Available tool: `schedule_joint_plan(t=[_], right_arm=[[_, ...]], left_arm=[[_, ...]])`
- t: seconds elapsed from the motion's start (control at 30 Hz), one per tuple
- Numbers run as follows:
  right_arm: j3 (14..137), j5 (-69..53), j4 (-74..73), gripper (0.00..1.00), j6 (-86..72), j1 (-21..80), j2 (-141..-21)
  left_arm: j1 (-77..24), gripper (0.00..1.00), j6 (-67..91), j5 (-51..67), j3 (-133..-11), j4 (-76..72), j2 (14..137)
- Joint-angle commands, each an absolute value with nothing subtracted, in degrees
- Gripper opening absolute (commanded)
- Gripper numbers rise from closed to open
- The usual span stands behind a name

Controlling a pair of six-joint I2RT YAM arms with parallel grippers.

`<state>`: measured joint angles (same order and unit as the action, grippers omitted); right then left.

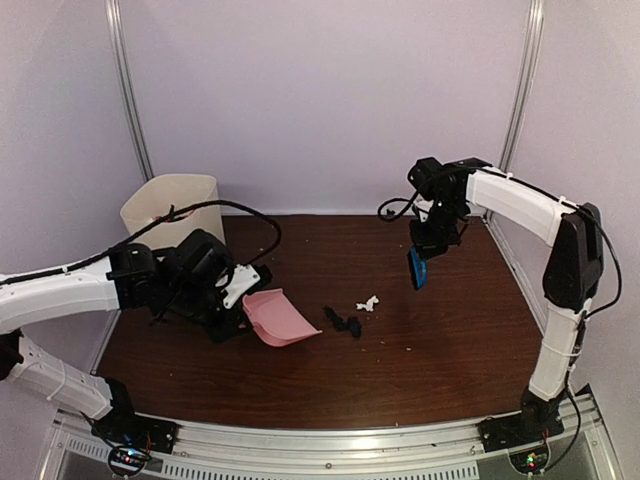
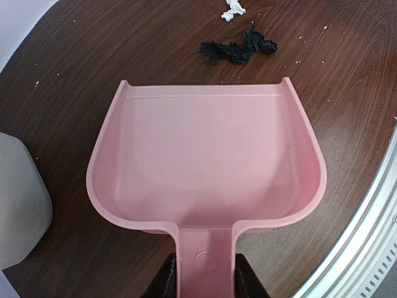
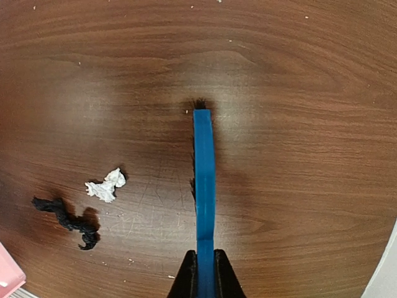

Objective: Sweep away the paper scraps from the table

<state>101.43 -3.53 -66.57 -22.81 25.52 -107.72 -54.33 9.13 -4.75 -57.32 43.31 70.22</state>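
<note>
Pan side: left fingers (image 2: 167, 282) pinch the pink dustpan (image 2: 205, 161) by its handle, mouth facing 12 o'clock in the wrist view. Of the paper scraps, the black clump (image 2: 239, 48) lies just beyond the lip at 1 o'clock, the white bit (image 2: 233, 9) past it. Brush side: right fingers (image 3: 186, 282) are pressed onto the blue brush (image 3: 203, 174), well apart at the scraps' 2 o'clock in the top view. The surface (image 1: 440, 340) is bare wood from 3 to 6 o'clock, out to the silver rail (image 1: 330, 440). A cream bin (image 1: 170, 205) stands at the pan's 10 o'clock.

No text, label, brand or number can be read in any of the views. The pink dustpan (image 2: 205, 167) carries a small round moulded mark on its handle, too faint to make out.
</note>
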Motion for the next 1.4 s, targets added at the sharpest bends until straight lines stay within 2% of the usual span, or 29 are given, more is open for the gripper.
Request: schedule_joint_plan(t=[0.0, 0.6, 1.37], right_arm=[[103.85, 2.03, -69.19, 0.0, -16.42, 29.2, -112.12], [107.84, 0.13, -71.2, 0.0, -13.97, 38.3, -122.42], [104.04, -19.03, -65.28, 0.0, -15.43, 47.62, -123.7]], left_arm=[[-55.5, 0.0, 6.7, -4.99, -55.47, 37.18, 72.07], [-55.56, 0.0, 5.4, -0.25, -52.26, 26.87, 81.04], [-55.57, 0.0, 3.45, 1.24, -49.19, 20.42, 87.43]])
